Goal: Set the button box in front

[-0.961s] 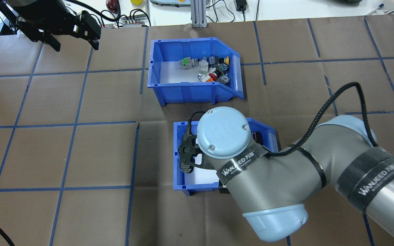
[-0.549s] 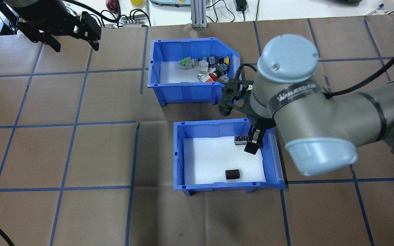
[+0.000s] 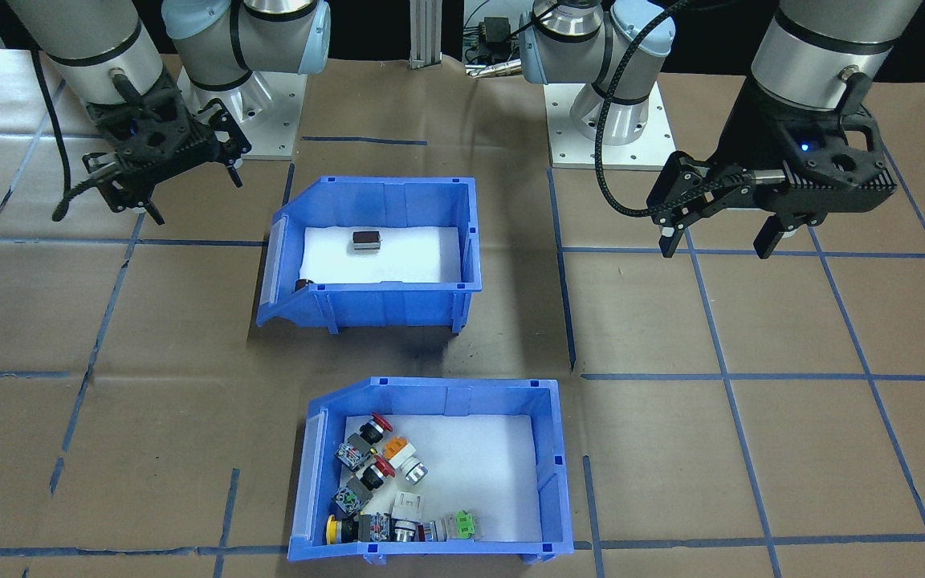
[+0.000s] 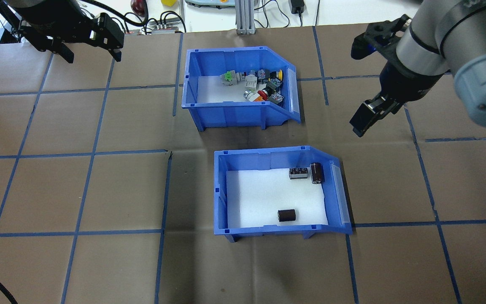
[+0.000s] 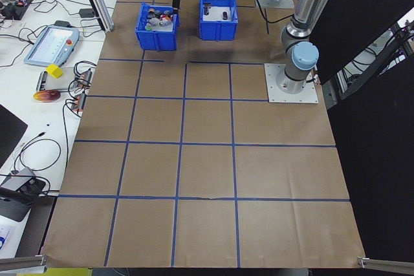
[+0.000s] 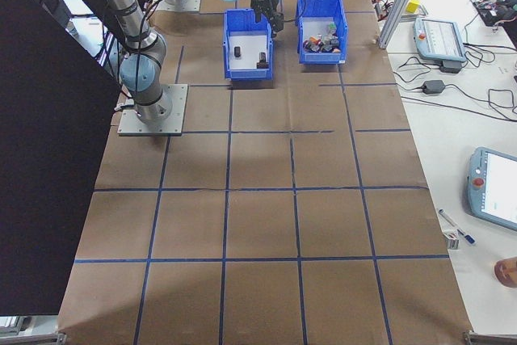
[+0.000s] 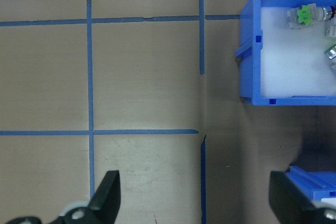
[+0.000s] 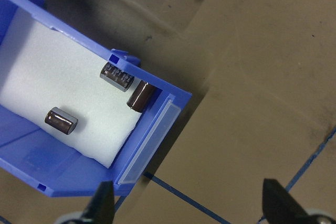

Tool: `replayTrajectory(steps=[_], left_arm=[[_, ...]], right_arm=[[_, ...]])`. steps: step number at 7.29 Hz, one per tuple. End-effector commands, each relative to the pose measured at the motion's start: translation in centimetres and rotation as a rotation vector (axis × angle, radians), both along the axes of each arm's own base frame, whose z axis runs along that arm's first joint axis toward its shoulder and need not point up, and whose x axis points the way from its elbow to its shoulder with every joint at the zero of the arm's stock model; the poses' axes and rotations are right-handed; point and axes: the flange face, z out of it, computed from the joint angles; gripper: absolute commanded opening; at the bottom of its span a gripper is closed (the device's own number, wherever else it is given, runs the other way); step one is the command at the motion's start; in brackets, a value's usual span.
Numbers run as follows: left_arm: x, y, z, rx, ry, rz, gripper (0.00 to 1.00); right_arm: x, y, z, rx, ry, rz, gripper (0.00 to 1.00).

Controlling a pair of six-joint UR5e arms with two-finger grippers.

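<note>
Obstacles on the tabletop [image 4: 78, 190]: we count two, the button box [image 4: 234, 114] and, nearer the robot, a second blue bin [image 4: 268, 230], with a narrow bare strip between them. Both pincers, left [image 4: 93, 52] and right [image 4: 363, 122], hang apart from the bins over bare paper.

The blue plastic button box [image 4: 236, 107] with a sloped cut-away end is sitting upright on the brown table, farther from the robot's base than the other bin. Colourful push-button switches [image 4: 258, 85] are lying jumbled on its white foam floor, crowding toward the sloped end.
</note>
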Motion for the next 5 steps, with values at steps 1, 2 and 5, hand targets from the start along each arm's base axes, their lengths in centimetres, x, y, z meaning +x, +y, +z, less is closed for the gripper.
replayTrajectory(steps=[1, 2, 5], left_arm=[[0.0, 0.0, 0.1, -0.001, 0.0, 0.0, 0.99], [0.0, 0.0, 0.2, -0.003, 0.0, 0.0, 0.99], [0.0, 0.0, 0.5, -0.009, -0.001, -0.001, 0.99]], right_arm=[[-1.1, -1.6, 1.6, -0.008, 0.0, -0.417, 1.0], [-1.2, -2.9, 1.9, -0.004, 0.008, -0.544, 1.0], [-0.2, -3.4, 1.5, 0.016, 0.045, -0.603, 1.0]])
